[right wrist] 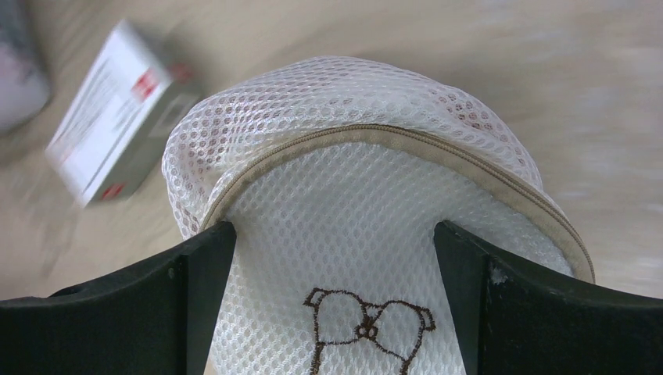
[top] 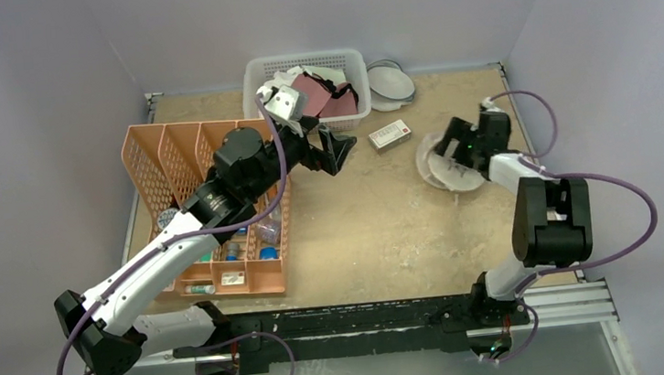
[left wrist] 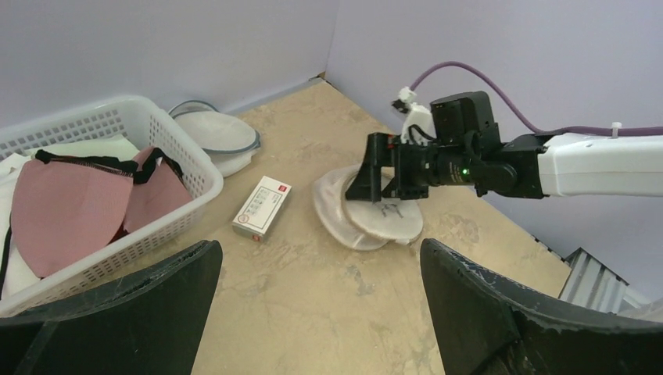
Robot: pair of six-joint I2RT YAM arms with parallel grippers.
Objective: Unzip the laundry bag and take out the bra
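The laundry bag [top: 449, 169] is a white round mesh case lying at the right middle of the table. Its flat face carries a dark stitched mark, and a beige zip band runs round the rim [right wrist: 406, 141]. In the left wrist view the laundry bag [left wrist: 375, 219] looks like two overlapping discs. My right gripper [top: 455, 145] is directly over the bag, open, its fingers straddling the flat face [right wrist: 335, 234]. My left gripper [top: 329, 151] hovers open over the table's middle, near the basket, with nothing between its fingers [left wrist: 320, 250]. The bra is hidden.
A white basket [top: 302, 60] at the back holds rose-mauve cups [top: 324, 96]. White blue-rimmed mesh bags lie to its right. A small white box [top: 389, 135] sits between the basket and the bag. An orange divided organizer [top: 178, 156] fills the left side.
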